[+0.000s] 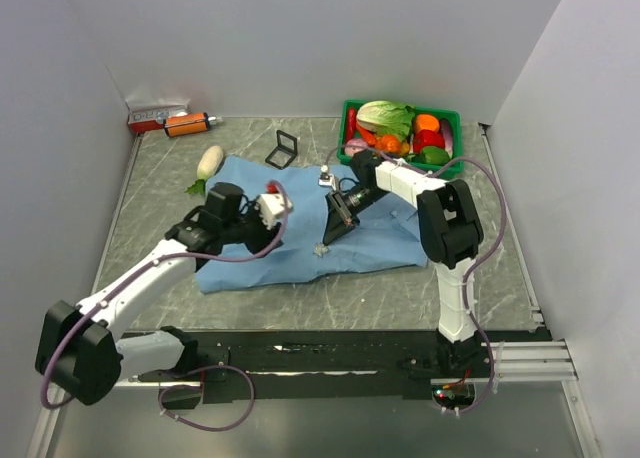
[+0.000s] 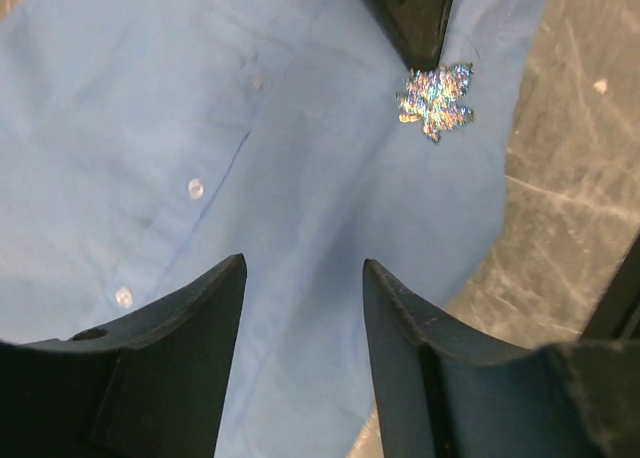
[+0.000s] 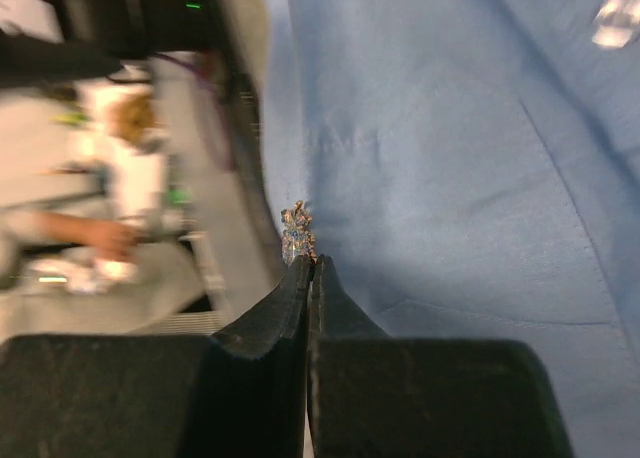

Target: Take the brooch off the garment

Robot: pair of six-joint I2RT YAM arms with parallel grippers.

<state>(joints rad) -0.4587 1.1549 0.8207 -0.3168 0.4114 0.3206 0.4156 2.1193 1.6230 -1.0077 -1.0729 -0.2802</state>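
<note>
Right gripper [image 3: 310,263] has its jaws pressed shut, tips touching the brooch [image 3: 298,230] at the garment's [image 1: 380,240] six-o'clock edge. Real hold? Can't tell. Left gripper [image 2: 303,268] hovers open at ten o'clock: pin the cloth there, then pull away gently.

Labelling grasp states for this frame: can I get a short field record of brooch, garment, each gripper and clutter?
brooch: glittery, lying on the garment, close to its edge
garment: light blue, spread flat, wrinkled
left gripper: open, over the cloth, holding nothing
right gripper: jaws shut, tips at the brooch's edge; actual grip unclear
clutter: green basket of vegetables, white radish, both beyond the garment
</note>
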